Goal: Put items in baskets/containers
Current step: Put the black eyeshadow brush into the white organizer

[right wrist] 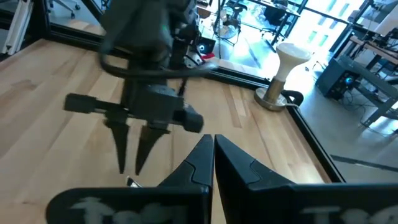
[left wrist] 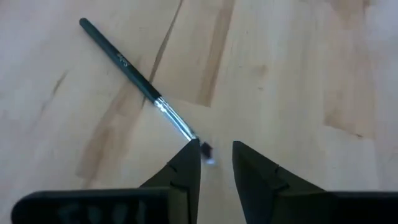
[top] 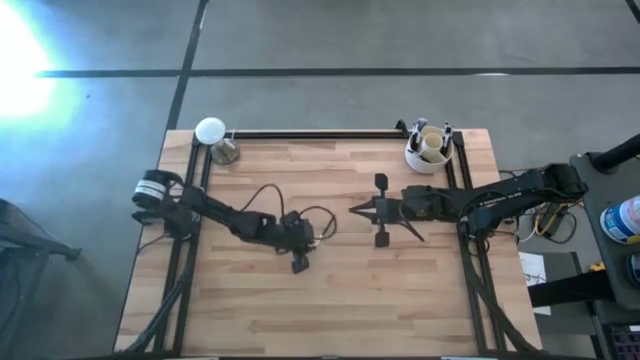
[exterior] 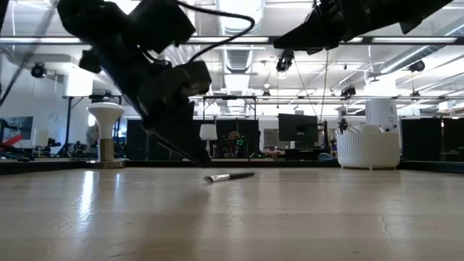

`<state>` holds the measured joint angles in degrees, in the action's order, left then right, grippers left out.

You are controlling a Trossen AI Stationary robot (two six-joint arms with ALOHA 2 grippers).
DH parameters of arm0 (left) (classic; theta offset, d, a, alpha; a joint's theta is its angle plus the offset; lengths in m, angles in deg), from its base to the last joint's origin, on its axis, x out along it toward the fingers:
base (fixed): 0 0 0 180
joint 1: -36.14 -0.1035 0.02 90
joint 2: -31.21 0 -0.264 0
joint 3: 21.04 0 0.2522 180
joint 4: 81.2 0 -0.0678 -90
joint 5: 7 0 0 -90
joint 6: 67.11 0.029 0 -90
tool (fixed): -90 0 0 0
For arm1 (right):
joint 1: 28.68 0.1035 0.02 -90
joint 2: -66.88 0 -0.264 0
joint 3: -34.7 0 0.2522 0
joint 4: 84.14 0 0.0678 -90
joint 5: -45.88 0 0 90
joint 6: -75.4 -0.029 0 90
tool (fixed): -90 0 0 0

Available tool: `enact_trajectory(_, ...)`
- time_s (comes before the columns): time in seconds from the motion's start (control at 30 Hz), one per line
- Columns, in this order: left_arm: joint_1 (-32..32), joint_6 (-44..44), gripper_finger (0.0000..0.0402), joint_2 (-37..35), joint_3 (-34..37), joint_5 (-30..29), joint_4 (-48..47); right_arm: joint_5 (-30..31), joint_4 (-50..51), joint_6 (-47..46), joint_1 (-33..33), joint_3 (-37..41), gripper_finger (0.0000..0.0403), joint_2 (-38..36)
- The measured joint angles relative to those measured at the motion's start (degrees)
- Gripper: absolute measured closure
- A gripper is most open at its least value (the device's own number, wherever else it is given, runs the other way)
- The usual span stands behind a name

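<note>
Wooden table, white disc on stand across from cup.

Grey concrete floor around the table, crossed by dark seam lines, with a strong glare patch at one corner. Beyond the wooden table top: open workshop room, exposed ceiling ducts, dark monitors on desks. Large bright windows along one side.
</note>
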<state>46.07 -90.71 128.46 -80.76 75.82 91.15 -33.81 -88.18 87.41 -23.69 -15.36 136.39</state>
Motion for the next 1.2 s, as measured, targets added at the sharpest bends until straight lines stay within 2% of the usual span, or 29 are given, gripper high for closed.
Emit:
enact_trajectory(0.2, 3.71, -6.71, 0.0316, 0.88, -1.18, -8.11, -0.67, 0.02, -0.02, -0.02, 0.00, 0.00, 0.0394, 0.00)
enact_trajectory(0.67, 3.27, -7.98, 0.0315, 7.72, -5.95, -11.82, -4.74, 0.07, -0.02, -0.07, 0.00, 0.00, 0.0394, 0.02)
enact_trajectory(1.2, 2.28, -2.96, 0.0319, 7.43, -5.44, -13.39, -4.95, 0.07, -0.01, -0.50, 0.00, 0.00, 0.0394, 0.02)
